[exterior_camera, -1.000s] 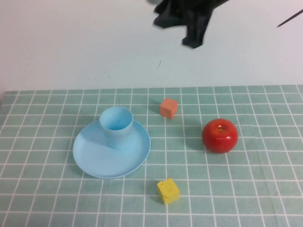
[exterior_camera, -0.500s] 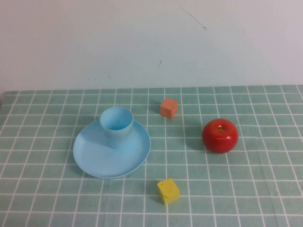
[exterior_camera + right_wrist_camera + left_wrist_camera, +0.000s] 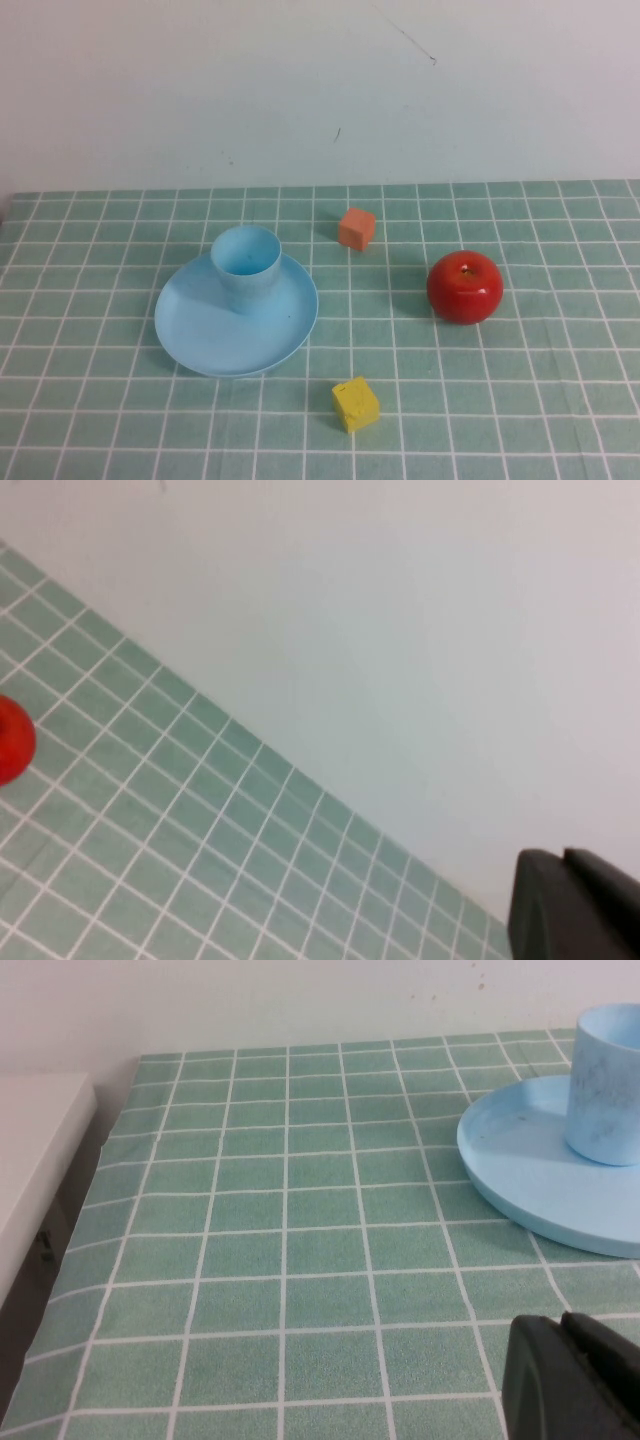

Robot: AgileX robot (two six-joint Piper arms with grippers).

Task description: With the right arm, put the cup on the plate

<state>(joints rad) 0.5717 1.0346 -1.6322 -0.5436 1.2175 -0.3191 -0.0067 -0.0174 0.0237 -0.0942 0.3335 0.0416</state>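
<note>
Left gripper (image 3: 575,1380): only a black bit of it shows in the left wrist view, low over the green tiled counter (image 3: 560,400), near the plate; it is out of the high view. I cannot tell if it is wide or narrow.
Plate (image 3: 210,335): round and light blue, flat on the left part of the counter.
Cup (image 3: 246,263): light blue, standing upright on the far side of the plate (nothing is touching it).
Yellow block (image 3: 355,404): on the near side, just to the right of the plate.
Orange block (image 3: 356,228): on the far side, near the white wall.
Red apple (image 3: 464,286): on the right, well apart from the plate.
Right gripper (image 3: 580,905): a black bit shows in the right wrist view only, raised and facing the wall, with the apple (image 3: 12,742) at the edge. I cannot tell how it is set.
</note>
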